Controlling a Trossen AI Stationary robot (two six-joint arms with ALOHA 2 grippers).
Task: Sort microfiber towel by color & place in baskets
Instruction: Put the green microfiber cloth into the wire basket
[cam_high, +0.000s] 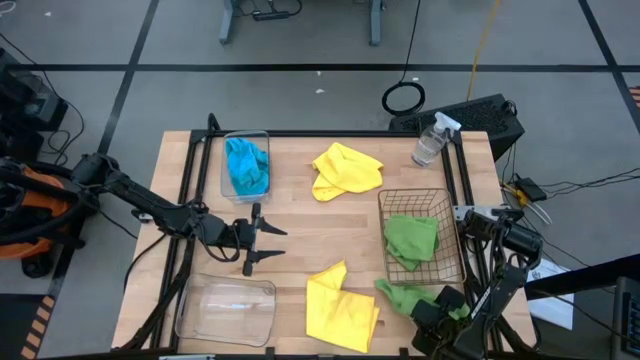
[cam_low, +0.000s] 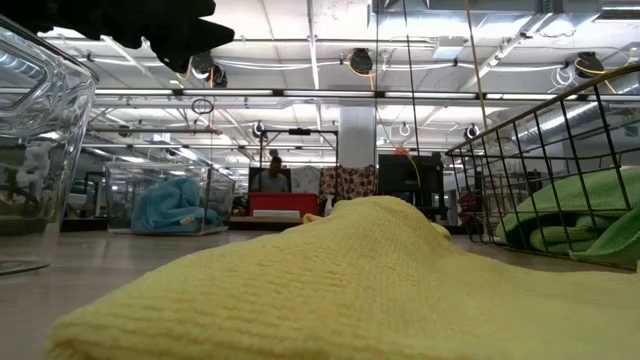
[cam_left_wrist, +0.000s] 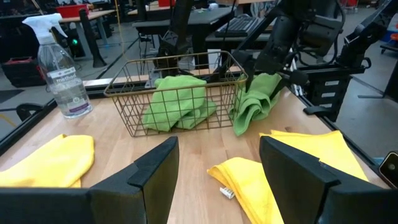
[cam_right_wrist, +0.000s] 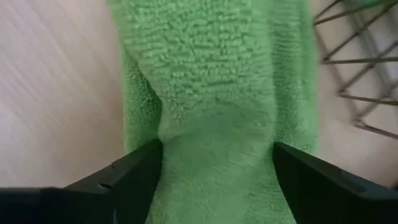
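Observation:
A green towel (cam_high: 398, 294) lies bunched on the table by the near corner of the wire basket (cam_high: 382, 200), which holds another green towel (cam_high: 411, 240). My right gripper (cam_right_wrist: 217, 163) points down over the loose green towel, open, one finger on each side of a raised bunch. My left gripper (cam_high: 270, 243) hovers open and empty over the table's middle. A blue towel (cam_high: 246, 166) lies in the far clear tub (cam_high: 224, 180). Two yellow towels lie flat on the table, one far (cam_high: 346, 170) and one near (cam_high: 340, 310). My right gripper comes at the green towel from above, slanting a little. A raised bunch of the cloth (cam_right_wrist: 217, 140) fills the gap and reaches the inner sides of both fingers (cam_right_wrist: 140, 171), which stand wide apart. The towel's lower end (cam_left_wrist: 241, 127) rests on the table beside the basket.
An empty clear tub (cam_high: 226, 310) stands at the near left. A clear spray bottle (cam_high: 431, 141) stands at the far right, behind the basket. Bare wood lies between the two yellow towels. A dark metal frame runs along the table's left and right edges.

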